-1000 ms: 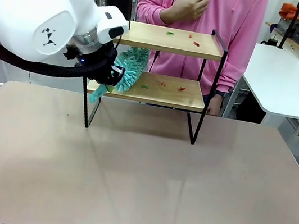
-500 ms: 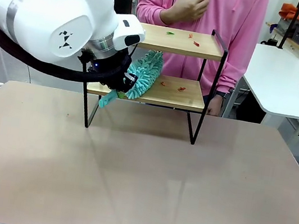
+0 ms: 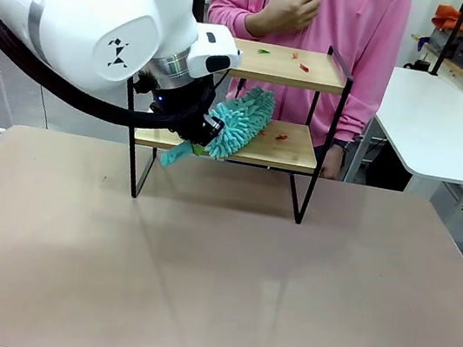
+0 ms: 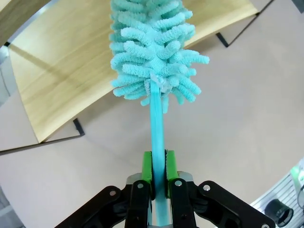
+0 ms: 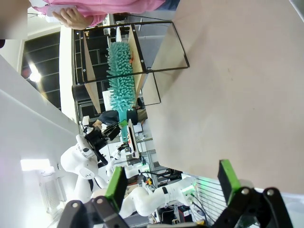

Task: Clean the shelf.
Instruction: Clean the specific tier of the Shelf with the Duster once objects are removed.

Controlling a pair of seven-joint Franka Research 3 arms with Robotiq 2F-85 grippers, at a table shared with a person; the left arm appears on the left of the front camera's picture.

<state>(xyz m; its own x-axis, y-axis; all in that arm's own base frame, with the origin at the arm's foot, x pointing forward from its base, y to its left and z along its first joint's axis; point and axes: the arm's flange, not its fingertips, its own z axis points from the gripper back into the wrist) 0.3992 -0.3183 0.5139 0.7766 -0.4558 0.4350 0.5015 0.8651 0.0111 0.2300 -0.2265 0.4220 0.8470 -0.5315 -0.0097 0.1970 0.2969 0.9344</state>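
The shelf (image 3: 292, 154) stands at the table's far side, two wood boards in a black frame. My left gripper (image 3: 204, 130) is shut on the handle of a teal fluffy duster (image 3: 242, 122), whose head lies on the lower board between the two tiers. In the left wrist view the green pads (image 4: 147, 167) clamp the teal handle (image 4: 156, 133), and the duster head (image 4: 154, 52) rests over the wood board (image 4: 57, 90). Small red and green bits (image 3: 282, 137) lie on both boards. My right gripper (image 5: 171, 180) is open, away from the shelf (image 5: 181, 52) and above the table.
A person in a pink top stands right behind the shelf, one hand (image 3: 294, 3) raised and holding a phone. A white table (image 3: 450, 129) stands at the right. The brown table (image 3: 222, 287) spreads wide in front of the shelf.
My left arm has slid to the right along the lower board, carrying the duster head from the shelf's left end toward its middle, over some of the bits.
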